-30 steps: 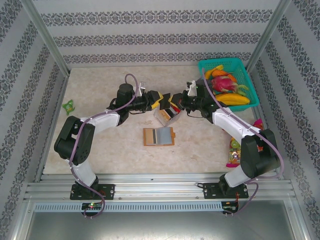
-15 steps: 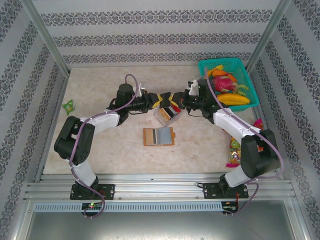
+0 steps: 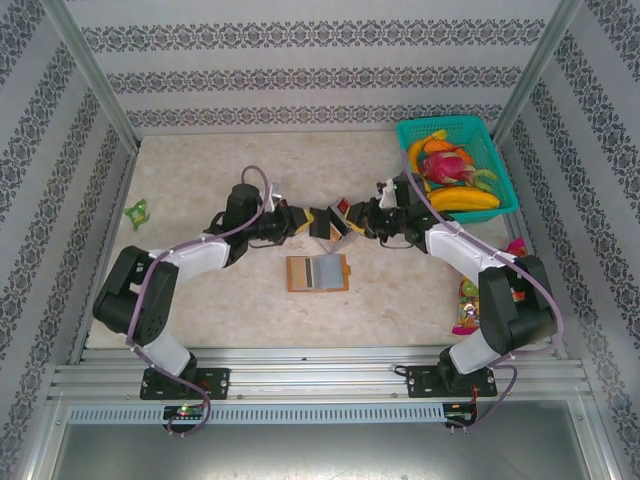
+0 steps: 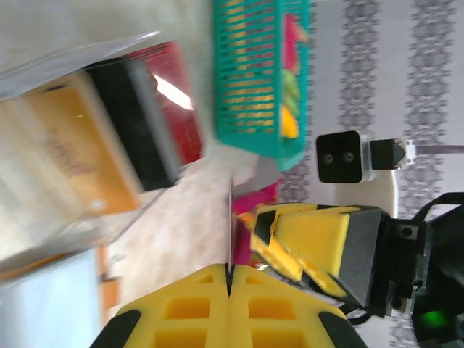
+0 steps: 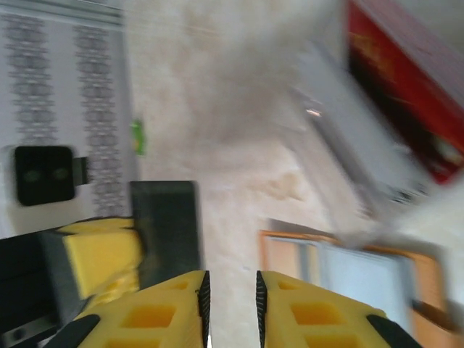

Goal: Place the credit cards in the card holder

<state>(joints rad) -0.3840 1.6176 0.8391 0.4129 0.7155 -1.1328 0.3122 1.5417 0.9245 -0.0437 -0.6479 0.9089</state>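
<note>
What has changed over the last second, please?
Both grippers shifted slightly toward the bases, beside the clear box; the left gripper holds a dark card, the right gripper open alongside. The card holder and basket stayed put.

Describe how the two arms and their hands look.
The left arm and the right arm have white shells with chunky black joints, on black bases. A lilac cable loops along each. The left hand and right hand have black bodies and yellow fingers moulded with square recesses. A small two-lens camera box sits on the wrist.
</note>
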